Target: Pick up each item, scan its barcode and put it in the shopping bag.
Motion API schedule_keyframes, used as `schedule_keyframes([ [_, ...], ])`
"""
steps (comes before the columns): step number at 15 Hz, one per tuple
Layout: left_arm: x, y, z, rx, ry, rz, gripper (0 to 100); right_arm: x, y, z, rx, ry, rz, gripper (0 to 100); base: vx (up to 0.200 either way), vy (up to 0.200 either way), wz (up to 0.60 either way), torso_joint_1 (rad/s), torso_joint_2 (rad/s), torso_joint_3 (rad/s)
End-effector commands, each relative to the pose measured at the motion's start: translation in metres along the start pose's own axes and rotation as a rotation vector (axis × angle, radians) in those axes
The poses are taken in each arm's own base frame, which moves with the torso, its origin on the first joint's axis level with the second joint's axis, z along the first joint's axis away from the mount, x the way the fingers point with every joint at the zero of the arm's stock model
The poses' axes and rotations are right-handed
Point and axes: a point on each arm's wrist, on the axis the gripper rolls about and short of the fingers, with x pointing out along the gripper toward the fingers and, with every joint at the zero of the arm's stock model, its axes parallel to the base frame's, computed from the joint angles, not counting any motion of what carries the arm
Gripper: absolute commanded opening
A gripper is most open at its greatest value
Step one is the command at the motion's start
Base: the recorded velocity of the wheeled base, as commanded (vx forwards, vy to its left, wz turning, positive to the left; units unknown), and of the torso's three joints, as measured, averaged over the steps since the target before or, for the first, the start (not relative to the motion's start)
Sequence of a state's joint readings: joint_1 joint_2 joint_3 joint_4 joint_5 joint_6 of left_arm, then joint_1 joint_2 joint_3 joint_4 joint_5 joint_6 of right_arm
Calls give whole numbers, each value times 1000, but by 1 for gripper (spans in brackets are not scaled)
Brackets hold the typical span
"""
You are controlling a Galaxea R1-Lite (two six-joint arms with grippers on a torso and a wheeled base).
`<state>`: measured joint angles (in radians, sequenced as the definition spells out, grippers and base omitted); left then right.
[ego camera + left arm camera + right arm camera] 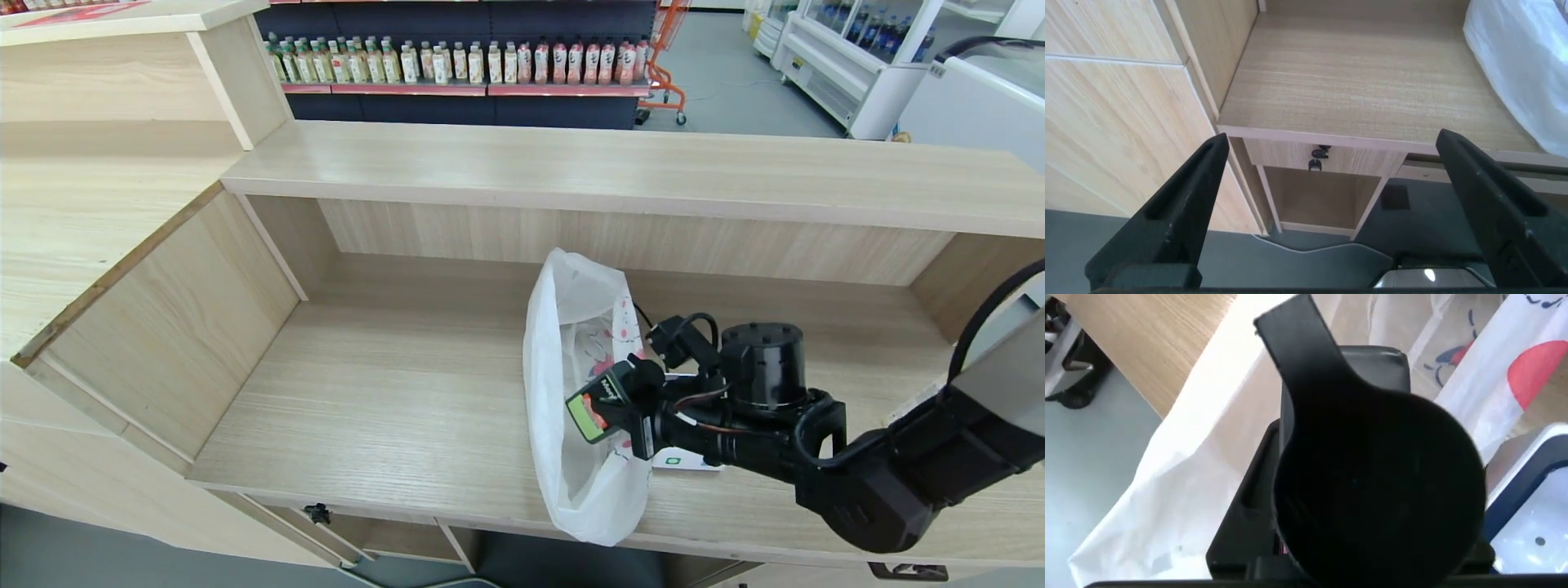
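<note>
A white plastic shopping bag (549,359) lies on the wooden counter (384,392) with its mouth facing up. My right gripper (611,404) is at the bag's mouth, shut on a small dark item with a green and orange label (588,415). In the right wrist view the dark item (1372,482) sits close to the lens, with the bag (1184,465) beneath it. My left gripper (1333,140) hangs open and empty above the counter's front edge (1315,135). A corner of the bag (1527,57) is visible beyond it.
A flat white object (687,462) lies on the counter under my right arm, beside the bag; its white and blue edge (1535,514) shows in the right wrist view. A raised ledge (637,171) and side panels box in the counter. A drawer lock (1317,155) sits below the front edge.
</note>
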<state>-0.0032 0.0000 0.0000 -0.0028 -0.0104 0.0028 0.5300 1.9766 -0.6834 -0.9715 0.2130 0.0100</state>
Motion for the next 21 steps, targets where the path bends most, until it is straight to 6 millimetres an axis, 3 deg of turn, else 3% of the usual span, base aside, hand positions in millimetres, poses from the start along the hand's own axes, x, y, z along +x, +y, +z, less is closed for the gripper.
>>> schedule_keyframes([
  [1,0,0,0,0,1,0,100,7,-5,-32,-23,48,-7,0,0,0,0,0,0,0],
  [8,0,0,0,0,1,0,100,13,-5,-49,-109,20,-1,0,0,0,0,0,0,0],
  [9,0,0,0,0,1,0,100,14,-5,-47,-109,5,-2,100,0,0,0,0,0,0],
  [12,0,0,0,0,1,0,100,5,-4,-23,-110,-75,-5,100,0,0,0,0,0,0],
  [14,0,0,0,0,1,0,100,-14,1,12,-96,-187,15,100,0,0,0,0,0,0],
  [17,0,0,0,0,1,0,100,-72,15,62,-75,-281,11,100,0,0,0,0,0,0],
  [18,0,0,0,0,1,0,100,-84,17,69,-63,-296,10,100,0,0,0,0,0,0],
  [19,0,0,0,0,1,0,100,-108,15,81,-26,-317,-42,100,0,0,0,0,0,0],
  [21,0,0,0,0,1,0,100,-137,0,87,9,-318,-197,100,0,0,0,0,0,0],
])
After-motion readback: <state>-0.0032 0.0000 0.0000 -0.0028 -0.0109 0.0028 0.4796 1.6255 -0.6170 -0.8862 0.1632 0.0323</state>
